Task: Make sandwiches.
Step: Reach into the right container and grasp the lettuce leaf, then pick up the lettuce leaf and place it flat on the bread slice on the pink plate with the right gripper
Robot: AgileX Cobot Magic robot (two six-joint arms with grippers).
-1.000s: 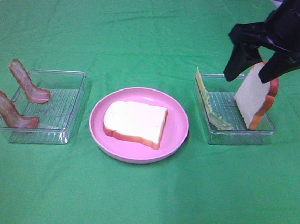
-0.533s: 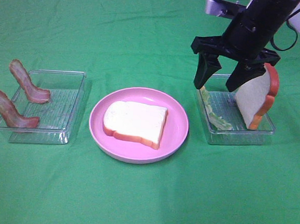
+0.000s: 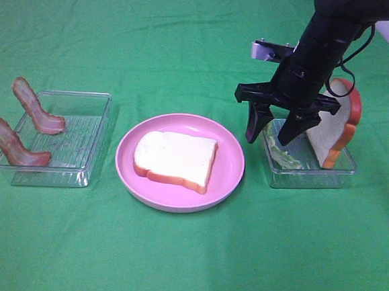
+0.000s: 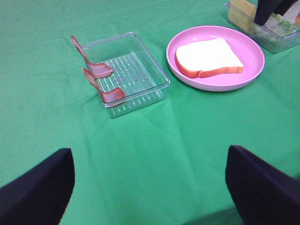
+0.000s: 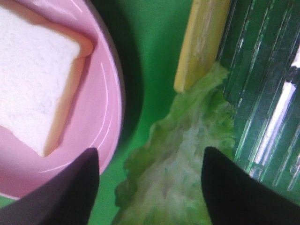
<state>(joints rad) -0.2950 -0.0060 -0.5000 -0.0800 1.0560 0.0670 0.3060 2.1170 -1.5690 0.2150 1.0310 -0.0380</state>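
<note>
Right arm (image 3: 320,51) pitched steeply down from 1 o'clock, jaws open and empty, straddling green leafy lettuce piece (image 3: 284,157) at clear plastic rectangular tray's (image 3: 313,179) 9 o'clock wall; left jaws wide open, empty.

Bread slice (image 3: 175,157) on plate (image 3: 230,167) between trays (image 3: 50,176)

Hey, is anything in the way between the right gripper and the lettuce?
Nothing visible. The open right gripper hangs right over the lettuce, with the cheese slice standing beside it at the tray's edge.
</note>
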